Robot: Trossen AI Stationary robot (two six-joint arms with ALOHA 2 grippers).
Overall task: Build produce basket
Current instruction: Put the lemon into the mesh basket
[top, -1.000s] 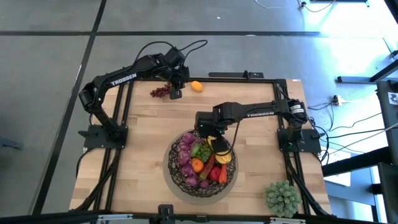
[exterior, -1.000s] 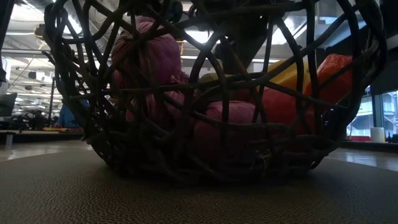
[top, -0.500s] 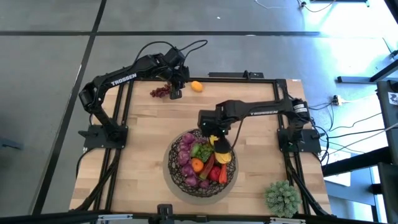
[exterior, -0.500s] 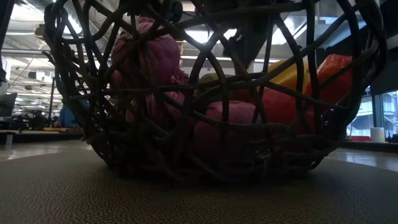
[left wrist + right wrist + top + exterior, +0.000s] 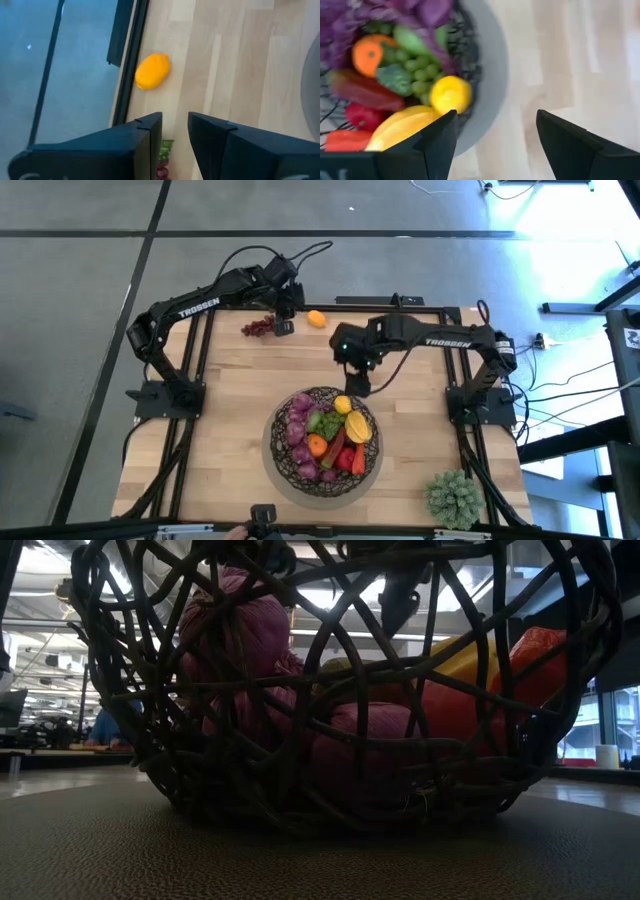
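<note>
The dark woven wire basket [image 5: 286, 463] stands near the table's front, holding purple onions and green grapes, an orange, red peppers and a yellow lemon [image 5: 451, 94] by its far rim. My right gripper [image 5: 358, 386] hangs open and holds nothing, just beyond that far rim and above the wood. At the far edge my left gripper [image 5: 283, 326] hovers with a narrow gap between its fingers [image 5: 175, 135]. It is between a purple grape bunch [image 5: 258, 327] and an orange-yellow lemon [image 5: 152, 71], which both lie on the table. In the low view the basket [image 5: 150, 740] fills the picture.
A pale green spiky ball plant [image 5: 452, 496] sits at the table's near right corner. Black frame rails run along the table's edges [image 5: 395, 302]. Bare wood lies between the basket and the far edge.
My right gripper has risen out of the basket and gone toward the far edge, rolling its wrist, with its fingers as wide apart as before. The yellow lemon lies in the basket by the far rim, where the gripper was.
</note>
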